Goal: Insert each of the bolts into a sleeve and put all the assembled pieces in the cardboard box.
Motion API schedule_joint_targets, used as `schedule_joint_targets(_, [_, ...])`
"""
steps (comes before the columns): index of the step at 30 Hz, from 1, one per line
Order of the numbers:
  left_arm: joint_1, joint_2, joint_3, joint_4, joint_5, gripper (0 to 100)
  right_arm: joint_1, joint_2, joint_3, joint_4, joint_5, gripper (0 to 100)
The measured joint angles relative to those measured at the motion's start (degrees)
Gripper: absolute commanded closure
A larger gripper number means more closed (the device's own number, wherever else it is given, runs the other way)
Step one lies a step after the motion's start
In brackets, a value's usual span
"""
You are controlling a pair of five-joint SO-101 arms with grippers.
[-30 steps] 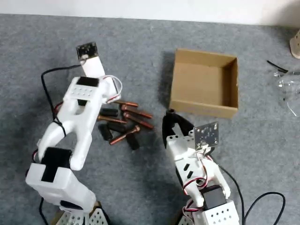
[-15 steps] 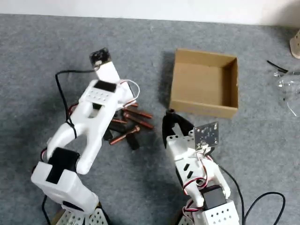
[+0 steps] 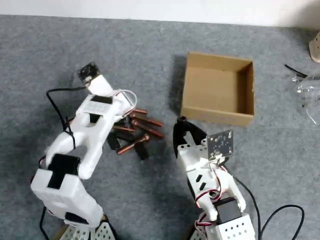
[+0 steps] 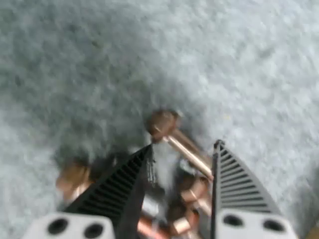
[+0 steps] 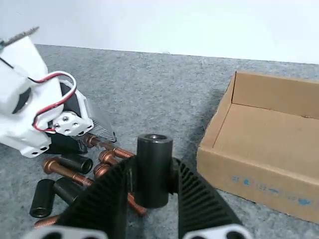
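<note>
Several copper bolts [image 3: 146, 121] and black sleeves [image 3: 141, 151] lie in a loose pile left of the cardboard box [image 3: 215, 116]. My left gripper [image 4: 183, 147] hangs open just over the pile, with one bolt [image 4: 179, 143] lying between its fingertips. In the high view the left arm's white body covers part of the pile. My right gripper [image 5: 152, 179] is shut on an upright black sleeve [image 5: 153, 167], held above the carpet near the box's front corner [image 5: 209, 159]. Seen from above, the right gripper [image 3: 182, 132] sits right of the pile.
Grey carpet covers the table. The box [image 5: 259, 179] holds nothing. Clear glasses and a black cable [image 3: 302, 82] lie at the far right edge. Open carpet lies behind the pile and left of the left arm.
The left arm swung right over the pile, then came back left and nearer, ending lower over the bolts. The right arm has kept still with its sleeve.
</note>
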Motion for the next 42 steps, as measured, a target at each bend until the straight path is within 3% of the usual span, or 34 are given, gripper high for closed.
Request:
schedule_joint_targets(6, [-0.35, 7.82, -5.27, -0.09, 0.0, 81, 0.0, 0.0, 0.0, 0.0, 0.0, 99.5])
schedule_joint_targets(18, [-0.35, 9.05, -8.35, 3.6, 1.76, 81, 0.0, 0.0, 0.0, 0.0, 0.0, 99.5])
schedule_joint_targets(24, [-0.35, 9.05, -8.44, 3.6, 2.64, 100, 0.0, 0.0, 0.0, 0.0, 0.0, 99.5])
schedule_joint_targets(34, [-0.35, 9.23, -9.67, 3.25, 1.58, 99, 0.0, 0.0, 0.0, 0.0, 0.0, 99.5])
schedule_joint_targets(42, [-0.26, 7.91, -8.97, 3.16, -3.78, 100, 0.0, 0.0, 0.0, 0.0, 0.0, 99.5])
